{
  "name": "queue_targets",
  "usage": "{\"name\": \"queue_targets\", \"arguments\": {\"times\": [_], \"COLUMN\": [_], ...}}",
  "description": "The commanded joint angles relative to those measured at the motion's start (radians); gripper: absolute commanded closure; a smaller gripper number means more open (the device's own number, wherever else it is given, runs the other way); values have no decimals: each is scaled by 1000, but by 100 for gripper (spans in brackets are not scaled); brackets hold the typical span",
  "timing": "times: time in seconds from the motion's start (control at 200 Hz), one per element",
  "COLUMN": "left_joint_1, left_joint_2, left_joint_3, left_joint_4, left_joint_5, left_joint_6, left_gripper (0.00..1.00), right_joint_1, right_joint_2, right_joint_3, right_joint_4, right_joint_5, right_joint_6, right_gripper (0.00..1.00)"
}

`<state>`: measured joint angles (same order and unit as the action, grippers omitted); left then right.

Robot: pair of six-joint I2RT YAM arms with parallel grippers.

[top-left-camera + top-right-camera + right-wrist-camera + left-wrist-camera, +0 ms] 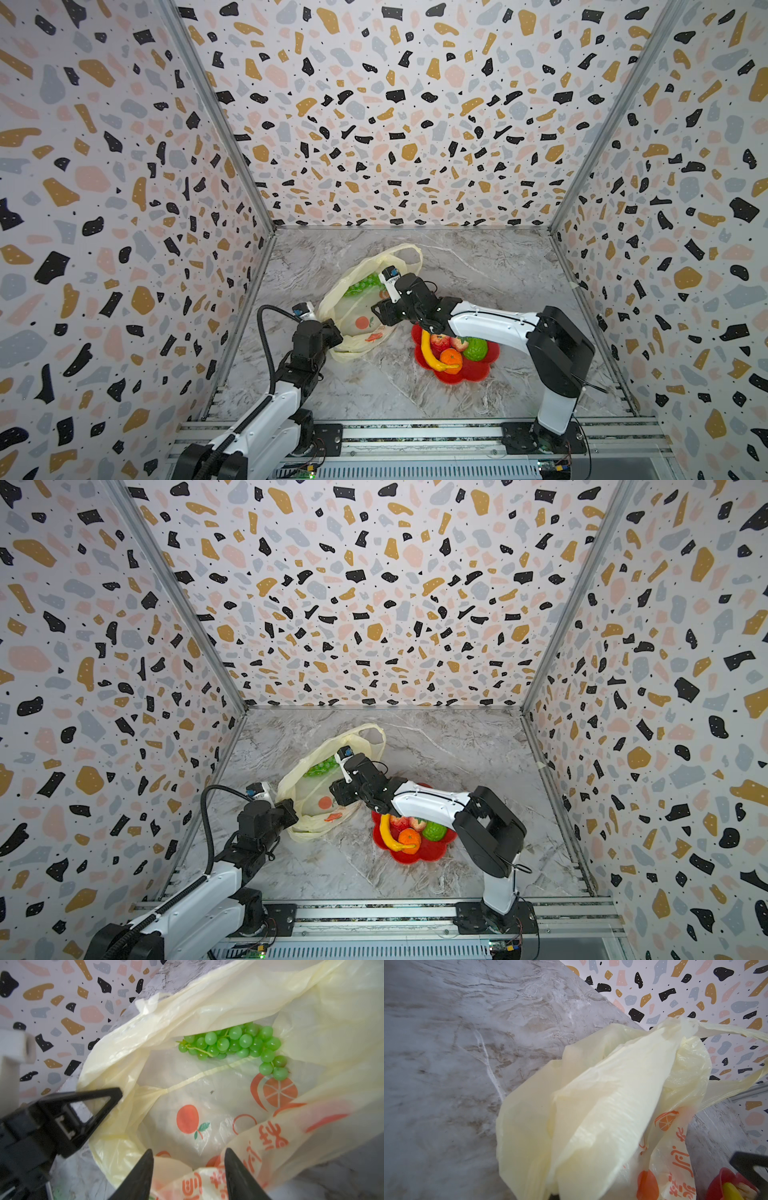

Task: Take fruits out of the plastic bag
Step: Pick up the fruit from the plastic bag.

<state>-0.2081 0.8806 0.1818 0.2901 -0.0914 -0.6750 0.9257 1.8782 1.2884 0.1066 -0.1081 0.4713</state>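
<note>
- The left end effector (335,332) is pinching the plastic bag (353,316) at its near edge, jaws closed on the film.
- The right end effector (189,1169) is hovering over the bag's mouth, jaws parted and gripping nothing.
- The green grape bunch (234,1045) is lying inside the bag, which is resting on the counter (374,395).
- The banana (428,353) and orange (451,357) are sitting on the red plate (478,372).

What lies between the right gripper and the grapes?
Right wrist view: only bare printed film of the plastic bag between right gripper and green grape bunch.
</note>
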Motion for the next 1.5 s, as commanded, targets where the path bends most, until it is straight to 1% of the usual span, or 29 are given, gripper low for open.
{"name": "queue_targets", "arguments": {"times": [0.0,0.14,0.19,0.32,0.401,0.516,0.681,0.721,0.816,0.921,1.021,1.141,1.277,1.367,1.497], "left_joint_1": [-4,-2,-3,-3,-4,-5,-6,-7,-6,-7,-7,-7,-7,-6,-8], "left_joint_2": [-7,-5,-5,-5,-6,-8,-6,-5,-3,-3,-4,-3,-1,1,1], "left_joint_3": [7,6,7,7,8,8,7,7,7,7,7,7,5,5,4], "left_joint_4": [20,22,20,21,19,19,25,25,25,23,23,24,29,30,34], "left_joint_5": [-19,-18,-18,-16,-13,-11,-7,-7,-9,-8,-8,-8,-7,-7,-5], "left_joint_6": [0,1,0,1,0,0,-4,-4,-4,-4,-2,-1,-1,-2,-2], "left_gripper": [100,100,100,100,100,100,100,100,100,100,100,100,100,100,100], "right_joint_1": [-17,-41,-44,-44,-46,-54,-62,-62,-64,-67,-71,-79,-83,-85,-84], "right_joint_2": [49,160,197,278,322,362,418,429,454,480,497,499,496,493,488], "right_joint_3": [79,152,181,255,293,332,396,413,452,489,520,528,530,531,535], "right_joint_4": [83,140,147,166,163,161,165,162,144,117,77,65,75,85,109], "right_joint_5": [-102,-168,-177,-211,-212,-208,-234,-235,-223,-207,-172,-137,-128,-127,-138], "right_joint_6": [69,124,135,146,150,151,155,153,153,152,152,164,170,173,174], "right_gripper": [41,34,33,33,34,34,33,34,39,41,40,36,36,38,45]}}
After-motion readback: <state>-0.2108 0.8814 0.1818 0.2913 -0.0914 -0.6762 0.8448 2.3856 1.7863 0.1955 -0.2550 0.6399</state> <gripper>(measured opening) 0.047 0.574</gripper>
